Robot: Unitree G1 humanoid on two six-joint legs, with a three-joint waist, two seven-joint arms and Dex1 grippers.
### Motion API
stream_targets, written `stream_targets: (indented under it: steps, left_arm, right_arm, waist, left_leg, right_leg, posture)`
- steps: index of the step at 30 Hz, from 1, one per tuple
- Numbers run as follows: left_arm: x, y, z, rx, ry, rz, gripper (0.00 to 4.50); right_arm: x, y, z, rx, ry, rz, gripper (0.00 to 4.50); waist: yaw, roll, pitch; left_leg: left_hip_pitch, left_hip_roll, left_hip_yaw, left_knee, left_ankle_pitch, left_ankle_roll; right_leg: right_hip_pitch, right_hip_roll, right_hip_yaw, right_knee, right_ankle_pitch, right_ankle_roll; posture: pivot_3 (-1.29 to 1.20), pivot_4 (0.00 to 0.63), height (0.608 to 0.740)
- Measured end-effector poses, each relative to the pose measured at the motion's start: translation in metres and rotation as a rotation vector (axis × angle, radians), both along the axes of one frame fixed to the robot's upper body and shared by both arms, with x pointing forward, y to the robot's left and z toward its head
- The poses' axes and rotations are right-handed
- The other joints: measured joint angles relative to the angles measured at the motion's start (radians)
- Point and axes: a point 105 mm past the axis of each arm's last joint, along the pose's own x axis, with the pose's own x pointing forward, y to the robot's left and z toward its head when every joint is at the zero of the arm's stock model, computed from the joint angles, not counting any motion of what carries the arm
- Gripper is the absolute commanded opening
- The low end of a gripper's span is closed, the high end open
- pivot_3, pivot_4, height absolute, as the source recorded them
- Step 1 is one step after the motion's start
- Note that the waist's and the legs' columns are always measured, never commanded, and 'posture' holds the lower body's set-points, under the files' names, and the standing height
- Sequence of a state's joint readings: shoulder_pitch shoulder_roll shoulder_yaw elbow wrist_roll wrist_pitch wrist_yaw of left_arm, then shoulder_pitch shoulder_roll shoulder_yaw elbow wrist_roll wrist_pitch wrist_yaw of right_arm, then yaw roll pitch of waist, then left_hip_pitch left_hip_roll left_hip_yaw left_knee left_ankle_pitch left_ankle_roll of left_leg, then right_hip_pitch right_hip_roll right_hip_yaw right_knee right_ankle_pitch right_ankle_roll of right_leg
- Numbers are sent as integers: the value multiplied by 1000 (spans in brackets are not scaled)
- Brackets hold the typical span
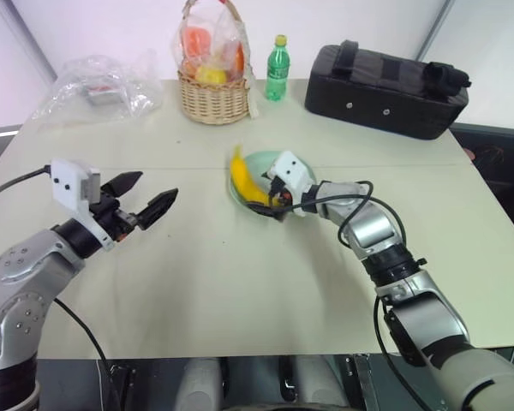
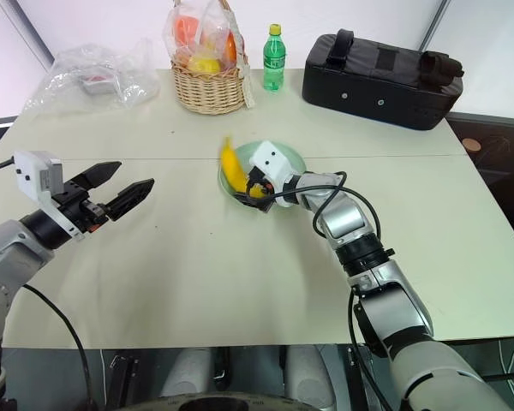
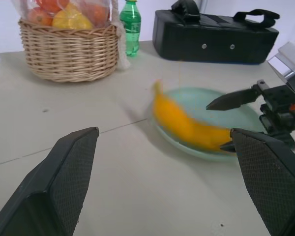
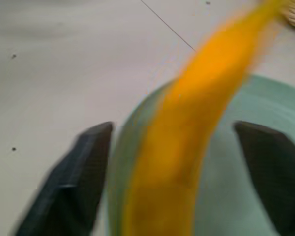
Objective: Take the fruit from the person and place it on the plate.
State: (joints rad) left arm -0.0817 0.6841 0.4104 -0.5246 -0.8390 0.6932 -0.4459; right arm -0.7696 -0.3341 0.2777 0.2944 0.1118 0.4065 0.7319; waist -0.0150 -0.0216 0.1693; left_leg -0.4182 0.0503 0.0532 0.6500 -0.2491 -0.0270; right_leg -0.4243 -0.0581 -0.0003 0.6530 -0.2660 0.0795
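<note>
The banana [image 1: 245, 180] lies across the near-left part of the mint-green plate [image 1: 259, 163], blurred, its far tip sticking up past the plate's rim on the side toward the wicker basket [image 1: 212, 99]. The right claw [image 2: 255, 190] sits at the plate's near edge with its black fingers [image 4: 69, 177] spread wide on either side of the banana (released, not pinching it, as the right wrist view shows a clear gap on both sides). The left claw [image 1: 149, 199] hovers above the bare bench [image 1: 197, 282] well to the left of the plate, its two fingers parted and empty, pointing toward the plate. Beyond the plate stand the basket of wrapped fruits, a green bottle [image 1: 277, 68] just right of the basket, and a black case [image 1: 385, 90] farther right. A crumpled clear bag [image 1: 98, 86] lies left of the basket.
</note>
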Motion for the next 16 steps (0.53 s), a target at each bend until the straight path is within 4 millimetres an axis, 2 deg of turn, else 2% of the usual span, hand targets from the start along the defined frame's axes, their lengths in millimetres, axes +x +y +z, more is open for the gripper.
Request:
stream_targets:
  steps: [6,8,10,13,15,16]
  left_arm:
    - [1,0,1,0,-5,3,4500]
    - [1,-1,2,0,-8,1,4500]
    - [2,0,3,-2,-11,6,4500]
    - [5,5,4,-26,-22,43,4500]
    - [13,15,11,-29,-66,110,4500]
    - [14,19,14,-29,-87,138,4500]
  right_arm:
    - [3,-20,5,8,7,-52,4490]
    - [6,-30,13,55,11,-93,4490]
    - [9,-50,34,164,7,-160,4490]
    - [12,-86,75,343,-66,-249,4490]
    - [12,-110,94,429,-122,-304,4490]
    - [11,-117,97,447,-137,-319,4490]
  waist:
    - [1,0,0]
    - [1,0,0]
    - [3,0,0]
    - [5,0,0]
    - [4,0,0]
    - [3,0,0]
  left_leg:
    - [0,0,0,0,0,0]
    - [0,0,0,0,0,0]
    - [0,0,0,0,0,0]
    - [-1,0,0,0,0,0]
    - [0,0,0,0,0,0]
    - [0,0,0,0,0,0]
  right_leg:
    - [0,0,0,0,0,0]
    - [0,0,0,0,0,0]
    - [0,0,0,0,0,0]
    - [0,0,0,-1,0,0]
    - [0,0,0,-1,0,0]
    - [0,0,0,-1,0,0]
  posture:
    - [0,150,740]
    - [0,150,740]
    - [0,150,740]
    - [0,150,740]
    - [0,150,740]
    - [0,150,740]
